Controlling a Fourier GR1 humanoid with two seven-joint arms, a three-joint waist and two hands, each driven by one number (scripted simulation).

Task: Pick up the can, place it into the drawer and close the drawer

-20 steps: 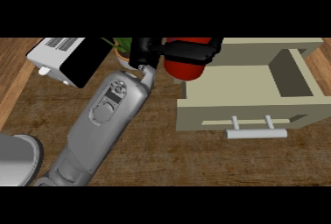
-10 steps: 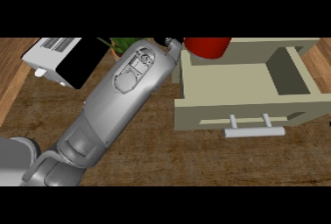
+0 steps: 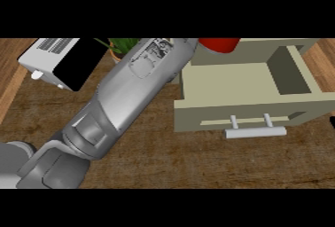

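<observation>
Nearest, at 7 o'clock, the left forearm (image 3: 124,102) enters over the brown worktop (image 3: 196,164) and slants up toward 12 o'clock. Its wrist meets the view's upper edge, where the hand is cut off, so whether it is grasping the can or has released it cannot be told. At 3 o'clock the drawer (image 3: 248,113) stands pulled out, with its pale handle (image 3: 255,132) facing the near side and its bare inside open to view. Farther back, at about 1 o'clock, the red can (image 3: 219,44) shows only as a rounded end at the upper edge. It sits just beside the wrist on its right and over the drawer's far left corner, and too little shows to tell its long axis. Judging from this, the drawer's hollow lies toward 5 o'clock from the can, and the left arm is the nearer one. A white appliance (image 3: 59,62) and a plant (image 3: 121,44) sit at 10 to 11 o'clock.
</observation>
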